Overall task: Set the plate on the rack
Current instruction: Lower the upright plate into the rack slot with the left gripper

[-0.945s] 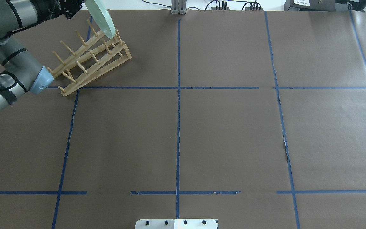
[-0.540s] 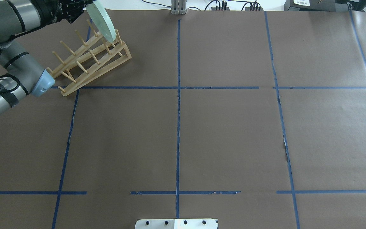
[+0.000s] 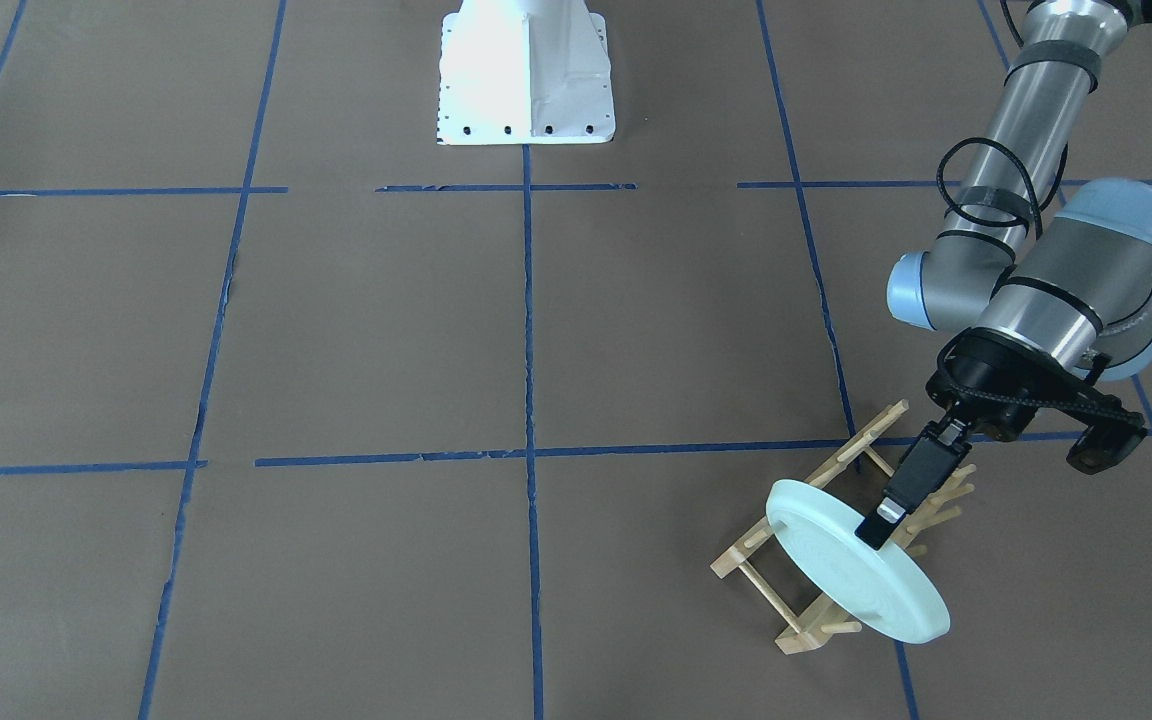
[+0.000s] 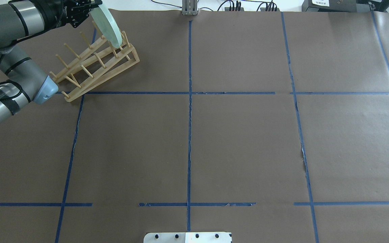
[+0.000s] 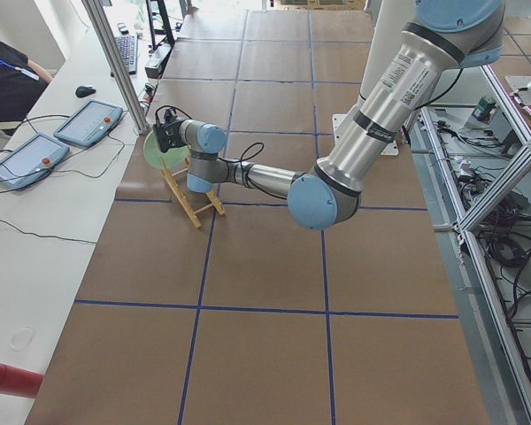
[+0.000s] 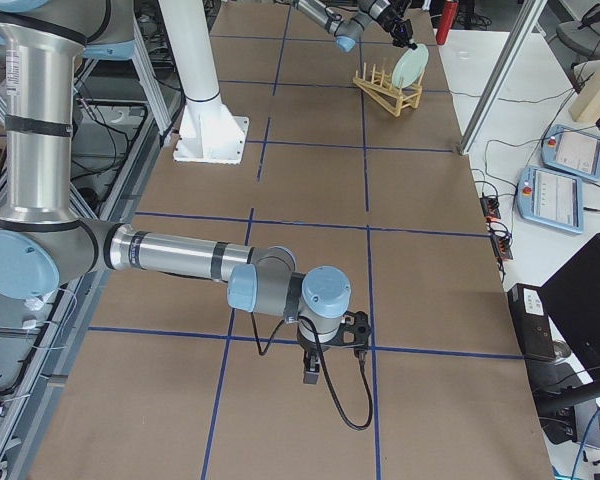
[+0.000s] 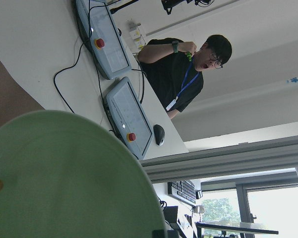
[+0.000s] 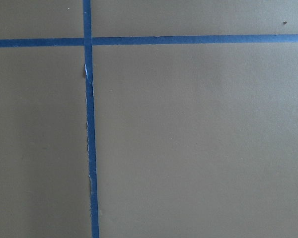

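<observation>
The pale mint-green plate (image 3: 861, 580) stands on edge, tilted, over the far end of the light-wood rack (image 3: 798, 618). My left gripper (image 3: 878, 528) is shut on the plate's upper rim. In the overhead view the plate (image 4: 109, 27) has its lower edge among the end pegs of the rack (image 4: 93, 67), with the left gripper (image 4: 91, 10) behind it. I cannot tell whether the plate rests on the rails. The plate (image 7: 64, 178) fills the lower left of the left wrist view. My right gripper (image 6: 315, 368) hangs low over bare table far from the rack, and I cannot tell whether it is open.
The rack sits near the table's far edge on my left; beyond it is a white desk with teach pendants (image 5: 88, 122) and an operator (image 7: 184, 64). A metal post (image 4: 189, 8) stands at the far edge. The robot's base plate (image 3: 526, 70) is at the middle of the near edge.
The left gripper has brought the plate slightly down and toward the rack, so its lower edge now sits deeper among the end pegs. The rack has not moved.
</observation>
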`<state>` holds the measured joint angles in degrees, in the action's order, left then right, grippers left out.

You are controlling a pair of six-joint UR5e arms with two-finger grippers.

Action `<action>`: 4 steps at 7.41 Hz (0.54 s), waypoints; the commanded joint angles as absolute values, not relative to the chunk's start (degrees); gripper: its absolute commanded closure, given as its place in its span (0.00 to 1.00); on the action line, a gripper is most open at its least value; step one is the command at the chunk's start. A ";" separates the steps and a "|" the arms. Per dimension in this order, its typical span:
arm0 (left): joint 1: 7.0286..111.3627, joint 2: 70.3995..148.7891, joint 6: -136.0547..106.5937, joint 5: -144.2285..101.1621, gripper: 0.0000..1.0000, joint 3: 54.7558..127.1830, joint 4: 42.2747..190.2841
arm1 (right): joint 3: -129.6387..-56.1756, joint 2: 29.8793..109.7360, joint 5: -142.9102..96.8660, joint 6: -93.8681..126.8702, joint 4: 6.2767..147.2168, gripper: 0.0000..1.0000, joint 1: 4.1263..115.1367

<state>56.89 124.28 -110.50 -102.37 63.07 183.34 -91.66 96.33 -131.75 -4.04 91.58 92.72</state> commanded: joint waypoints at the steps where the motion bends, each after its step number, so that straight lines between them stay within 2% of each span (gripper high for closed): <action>1: 56.78 124.28 -110.48 -102.39 0.55 62.84 183.34 | -91.58 96.33 -131.75 -4.04 91.58 0.00 92.64; 2: 56.69 124.36 -110.48 -102.31 0.01 63.02 183.25 | -91.67 96.33 -131.75 -4.04 91.58 0.00 92.64; 4: 56.69 124.28 -110.22 -102.30 0.00 63.02 183.25 | -91.67 96.33 -131.75 -4.04 91.58 0.00 92.64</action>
